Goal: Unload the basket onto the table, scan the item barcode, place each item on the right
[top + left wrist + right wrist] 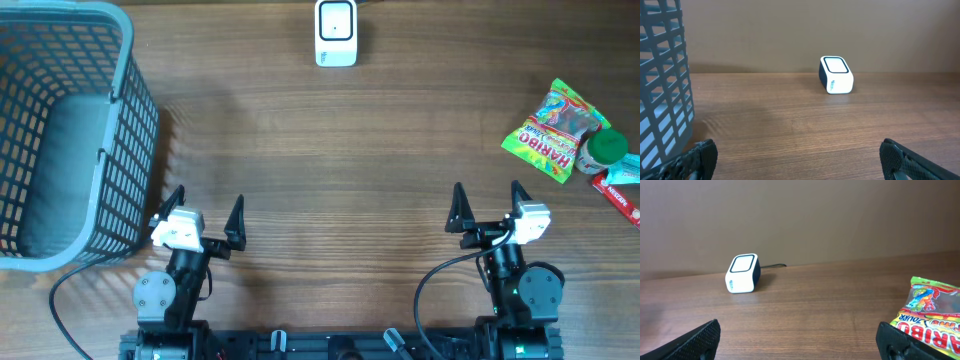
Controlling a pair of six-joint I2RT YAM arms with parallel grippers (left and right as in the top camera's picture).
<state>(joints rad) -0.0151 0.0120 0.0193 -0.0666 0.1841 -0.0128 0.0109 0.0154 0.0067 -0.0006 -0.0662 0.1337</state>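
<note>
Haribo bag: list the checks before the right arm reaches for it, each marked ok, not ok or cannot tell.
1. Right gripper open and empty: ok.
2. Left gripper open, empty, far from the bag: ok.
3. Haribo bag in plain view, lying flat: ok.
4. Room around the bag: not ok; a green-capped item and a red packet crowd its right edge.
5. Scanner unobstructed, window facing up: ok.
6. Barcode on the bag's upper face: cannot tell.
</note>
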